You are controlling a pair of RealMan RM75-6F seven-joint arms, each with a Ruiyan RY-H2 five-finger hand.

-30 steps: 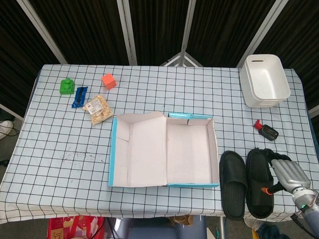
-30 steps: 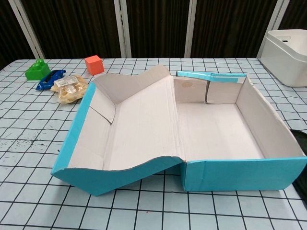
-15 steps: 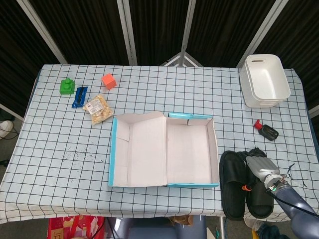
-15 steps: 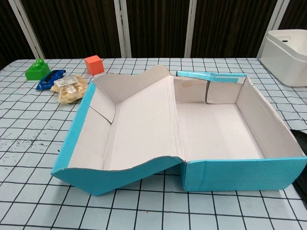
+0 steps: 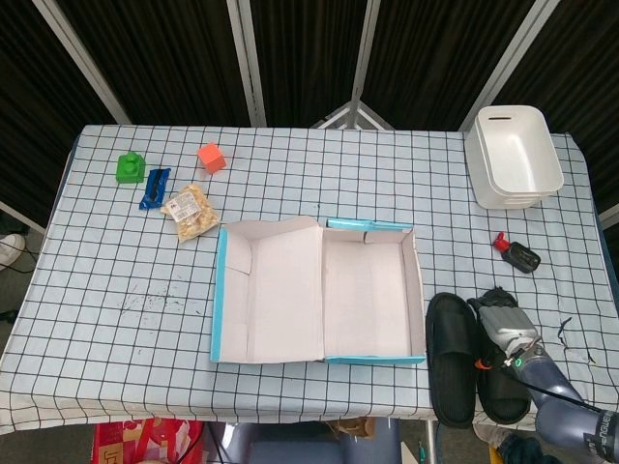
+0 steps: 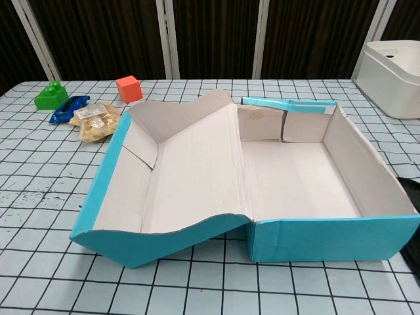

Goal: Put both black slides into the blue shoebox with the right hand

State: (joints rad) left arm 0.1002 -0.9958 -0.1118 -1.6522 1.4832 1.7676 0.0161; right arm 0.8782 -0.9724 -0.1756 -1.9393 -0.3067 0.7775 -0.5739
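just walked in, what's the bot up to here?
The right robot hand is down over the right-hand black slide, by its strap; whether it has a grip is unclear. The other slide lies beside it on the table. The open blue shoebox is empty, so neither is packed yet. The left robot hand is out of view.

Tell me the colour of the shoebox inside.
Pale pinkish-white inside the shoebox, clearest in the chest view.

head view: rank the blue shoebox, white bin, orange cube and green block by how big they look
1. blue shoebox
2. white bin
3. orange cube and green block: they look much alike, so no ranking between them.
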